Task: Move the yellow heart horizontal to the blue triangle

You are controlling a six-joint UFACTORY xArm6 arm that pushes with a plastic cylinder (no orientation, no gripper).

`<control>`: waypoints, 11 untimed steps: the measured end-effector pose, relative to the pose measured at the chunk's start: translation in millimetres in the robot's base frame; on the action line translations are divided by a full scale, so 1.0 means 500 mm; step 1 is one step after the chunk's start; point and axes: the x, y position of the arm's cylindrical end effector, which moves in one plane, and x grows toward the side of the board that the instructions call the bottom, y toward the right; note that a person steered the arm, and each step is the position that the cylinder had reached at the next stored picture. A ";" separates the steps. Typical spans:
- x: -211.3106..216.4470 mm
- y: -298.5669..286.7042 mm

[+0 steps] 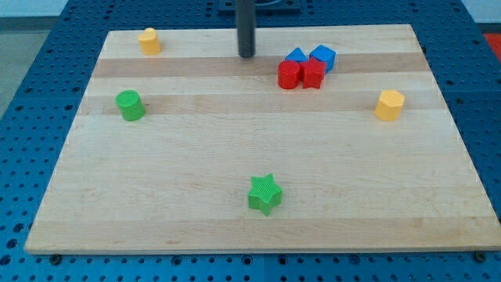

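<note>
Though this arm carries no pincer, so none can be apart or together, my tip rests left of the blue triangle; the yellow heart lies far left of that triangle, near the worktop corner; judging so, the approach is in hand; next, get behind the heart.

Tip near desk top edge, left of blue triangle; yellow heart far left, well apart; red blocks touching triangle.
</note>
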 end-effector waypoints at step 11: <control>-0.024 -0.246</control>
